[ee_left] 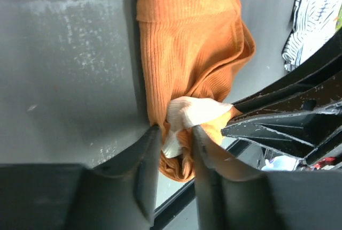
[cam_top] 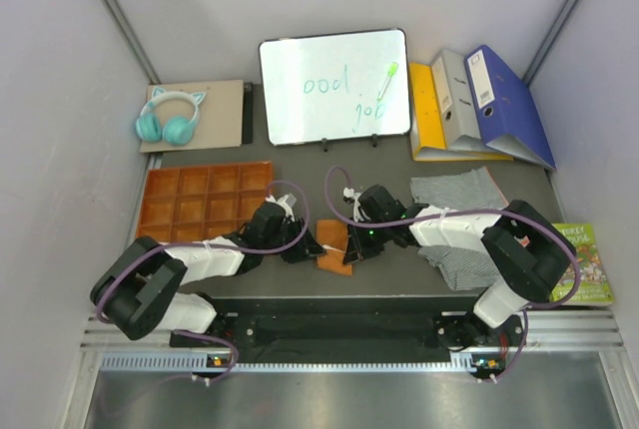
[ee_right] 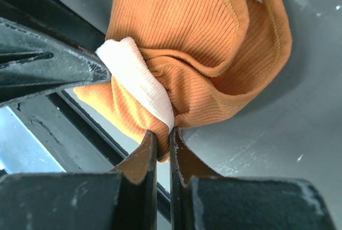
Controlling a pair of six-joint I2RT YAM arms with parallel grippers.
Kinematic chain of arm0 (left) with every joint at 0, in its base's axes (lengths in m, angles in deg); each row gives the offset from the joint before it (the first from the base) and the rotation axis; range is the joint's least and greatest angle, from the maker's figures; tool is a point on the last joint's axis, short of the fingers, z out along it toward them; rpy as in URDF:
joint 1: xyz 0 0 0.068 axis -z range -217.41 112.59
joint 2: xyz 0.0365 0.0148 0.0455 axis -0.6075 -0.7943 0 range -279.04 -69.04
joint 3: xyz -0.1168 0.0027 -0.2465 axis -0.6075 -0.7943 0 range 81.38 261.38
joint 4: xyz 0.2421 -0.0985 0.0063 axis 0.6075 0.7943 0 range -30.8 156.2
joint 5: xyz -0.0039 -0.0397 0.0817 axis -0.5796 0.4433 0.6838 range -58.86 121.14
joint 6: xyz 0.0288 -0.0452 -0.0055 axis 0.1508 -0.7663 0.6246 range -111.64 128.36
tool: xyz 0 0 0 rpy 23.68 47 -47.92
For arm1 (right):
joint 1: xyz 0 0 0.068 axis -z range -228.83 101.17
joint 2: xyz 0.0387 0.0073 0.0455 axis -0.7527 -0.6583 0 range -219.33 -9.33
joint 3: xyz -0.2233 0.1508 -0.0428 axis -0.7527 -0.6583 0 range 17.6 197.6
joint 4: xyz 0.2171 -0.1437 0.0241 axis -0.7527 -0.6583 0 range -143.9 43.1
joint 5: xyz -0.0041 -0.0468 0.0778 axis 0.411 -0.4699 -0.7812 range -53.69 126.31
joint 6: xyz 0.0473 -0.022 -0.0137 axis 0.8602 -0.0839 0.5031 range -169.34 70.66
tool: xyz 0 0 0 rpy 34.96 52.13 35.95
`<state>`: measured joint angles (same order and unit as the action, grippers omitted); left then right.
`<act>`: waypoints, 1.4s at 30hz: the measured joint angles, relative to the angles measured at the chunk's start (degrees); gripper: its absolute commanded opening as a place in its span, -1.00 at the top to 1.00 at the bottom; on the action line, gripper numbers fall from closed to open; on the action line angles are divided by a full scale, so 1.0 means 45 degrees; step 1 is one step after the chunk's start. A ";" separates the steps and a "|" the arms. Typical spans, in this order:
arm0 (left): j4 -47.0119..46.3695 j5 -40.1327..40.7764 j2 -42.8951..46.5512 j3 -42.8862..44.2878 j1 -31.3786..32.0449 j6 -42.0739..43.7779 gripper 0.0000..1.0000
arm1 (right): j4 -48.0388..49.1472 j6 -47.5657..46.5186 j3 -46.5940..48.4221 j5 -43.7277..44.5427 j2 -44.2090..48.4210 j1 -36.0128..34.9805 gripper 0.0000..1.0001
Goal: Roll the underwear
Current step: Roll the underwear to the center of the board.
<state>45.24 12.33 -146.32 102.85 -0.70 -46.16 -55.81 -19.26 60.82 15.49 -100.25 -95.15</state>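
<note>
Two arms reach in from the near edge of the dark worktop (cam_top: 300,162) and meet at the single pair of rust-orange briefs (cam_top: 332,246), which lies crumpled at that near edge, midway between the two bases.

The left gripper (ee_left: 175,133) comes at the briefs from their left. Its fingers (ee_left: 147,160) stand part spread, with a bunch of cream waistband and orange ribbed cloth filling the gap and touching both inner faces.

The right gripper (ee_right: 162,133) comes from the right of the briefs. Its fingers (ee_right: 184,160) are nearly pressed together, pinching a thin fold of the cream waistband at their tips.

To the right of the briefs, one green-covered book (cam_top: 587,261) sits past the worktop's side edge.

Also right of the briefs are the grey-and-white striped boxer shorts (cam_top: 454,190). Their cloth shows on both sides of the right forearm, which crosses over them.

Left of the briefs and a little farther back lies one orange compartment tray (cam_top: 205,200).

Well beyond the briefs, at the back:
- to the left, one pair of teal cat-ear headphones (cam_top: 170,122) on one brown board (cam_top: 222,110);
- straight behind, one whiteboard (cam_top: 334,85) with green writing and one green marker (cam_top: 387,76);
- to the right, three binders, one yellow (cam_top: 427,115), one grey (cam_top: 461,100) and one blue (cam_top: 511,105), leaning side by side.
</note>
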 measured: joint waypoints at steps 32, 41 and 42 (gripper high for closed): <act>0.2696 -0.2939 -0.2837 0.2851 -0.0835 0.1821 1.00 | 0.1817 -0.4483 -0.2040 0.5566 0.4585 -0.4012 -0.43; 0.3400 -0.3706 -0.3240 0.3177 -0.1180 0.2249 1.00 | 0.2992 -0.6319 -0.2045 0.6926 0.3317 -0.5085 -0.17; 0.3444 -0.3740 -0.3264 0.3196 -0.1195 0.2263 1.00 | 0.3045 -0.6431 -0.2045 0.6989 0.3220 -0.5178 -0.15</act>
<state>60.74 -4.50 -161.01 117.23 -6.08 -35.98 -42.10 -48.20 51.62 46.95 -85.76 -118.45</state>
